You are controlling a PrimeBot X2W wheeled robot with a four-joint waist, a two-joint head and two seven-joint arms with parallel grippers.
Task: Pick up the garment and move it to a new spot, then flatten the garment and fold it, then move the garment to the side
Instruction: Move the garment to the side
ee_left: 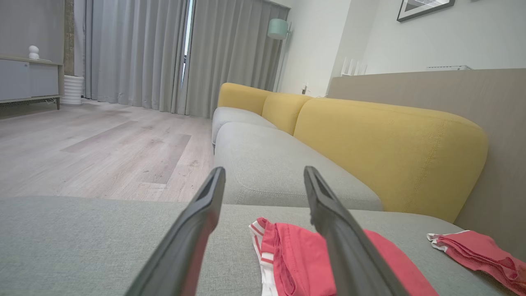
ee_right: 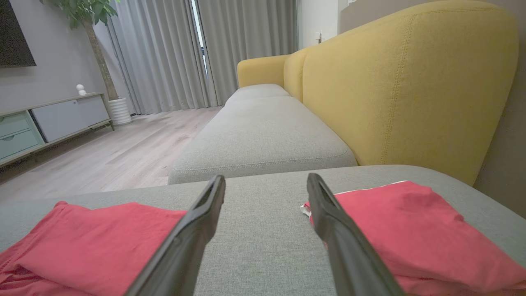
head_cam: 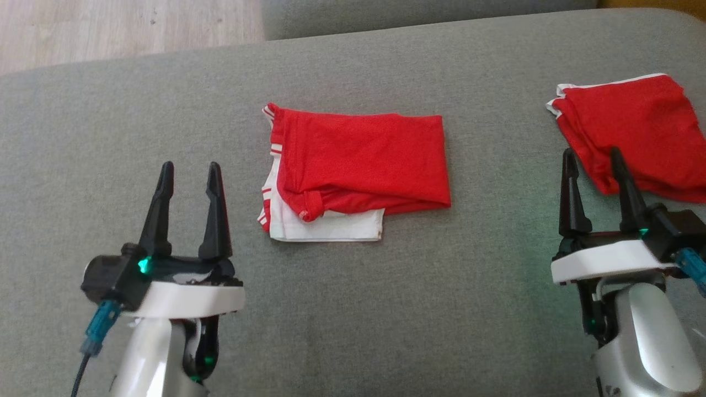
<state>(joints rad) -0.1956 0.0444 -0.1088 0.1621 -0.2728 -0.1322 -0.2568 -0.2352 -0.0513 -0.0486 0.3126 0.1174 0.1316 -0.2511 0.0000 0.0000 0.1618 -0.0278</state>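
Head view: folded red-and-white garment lies flat mid-cushion on the grey sofa seat, red layer on top, white layer sticking out along its near and left edges. Left gripper sits lower left, fingers spread wide with grey fabric visible between them, well left of the garment and apart from it. Right gripper sits lower right, also spread wide. Its fingertips overlap the near-left corner of a second red garment with white trim, which lies at the far right of the seat, cut by the frame edge. Contact there: cannot tell from this angle. Left wrist view: both fingers low over the seat, garment just past them, the finger on that view's right crossing in front of it. Yellow backrest behind, wood floor and grey curtains further off. Right wrist view: bare grey fabric in the gap between the fingers, folded garment to their left, second garment to their right with that side's finger running along its edge. Garments well apart, grey seat between.
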